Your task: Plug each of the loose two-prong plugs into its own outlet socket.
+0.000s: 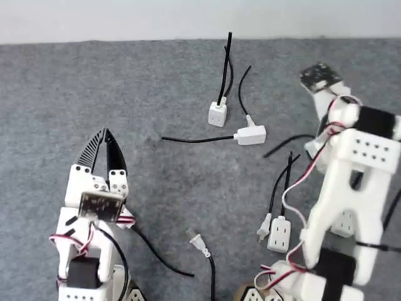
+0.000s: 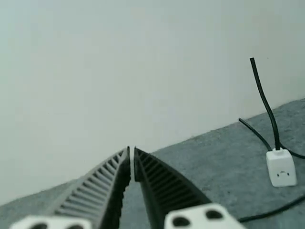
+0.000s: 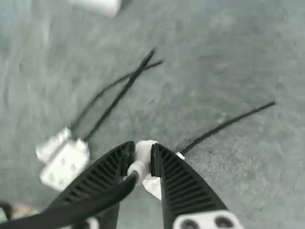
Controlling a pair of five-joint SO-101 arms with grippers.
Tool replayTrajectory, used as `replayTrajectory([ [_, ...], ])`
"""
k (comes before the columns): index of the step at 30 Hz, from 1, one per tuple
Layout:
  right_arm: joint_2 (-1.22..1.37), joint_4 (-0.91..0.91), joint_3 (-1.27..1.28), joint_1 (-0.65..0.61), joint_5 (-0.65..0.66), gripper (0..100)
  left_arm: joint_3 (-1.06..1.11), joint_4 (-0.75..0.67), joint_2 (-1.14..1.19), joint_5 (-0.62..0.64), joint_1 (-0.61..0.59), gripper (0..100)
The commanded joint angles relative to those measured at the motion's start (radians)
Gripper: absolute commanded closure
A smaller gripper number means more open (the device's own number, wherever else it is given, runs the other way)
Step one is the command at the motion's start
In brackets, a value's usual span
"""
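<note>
**Q:** State of the right tool?
**A:** It is pinching a white plug between its black fingers. The plug's cord trails off across the desk. Near the tool lies a white socket block, with two thin cords crossing beyond it.

**Q:** And the left tool?
**A:** Pressed together with nothing between the tips, which point toward the wall. Well ahead sits a cube socket, its cord rising stiffly.

**Q:** What else lies around?
**A:** In the high view, a loose plug lies between the two arm bases. A flat white block lies beside the cube socket. The right arm partly hides another white block.

**Q:** Surface and room?
**A:** A grey, felt-like desk, with a pale bare wall behind.
</note>
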Motion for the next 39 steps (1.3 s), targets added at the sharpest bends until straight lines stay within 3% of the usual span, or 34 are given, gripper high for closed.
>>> replayTrajectory([
  [1,0.031,-0.033,-0.071,0.12,0.181,99.0,-0.058,-0.075,0.189,0.011,-0.006,99],
  [7,0.079,0.008,-0.133,0.265,0.433,99.0,-0.173,-0.255,0.678,0.023,-0.005,99],
  [14,0.131,0.012,-0.071,0.366,0.56,98.9,-0.262,-0.476,1.145,0.069,0.009,99],
  [24,0.329,-0.067,-0.028,0.387,0.552,98.9,-0.262,-0.482,1.157,0.044,0.023,99],
  [34,0.424,-0.096,-0.028,0.189,0.384,98.9,-0.252,-0.483,1.157,0.023,0.023,99],
  [39,0.395,-0.025,-0.032,0.145,0.384,98.9,-0.252,-0.483,1.157,0.023,0.021,99],
])
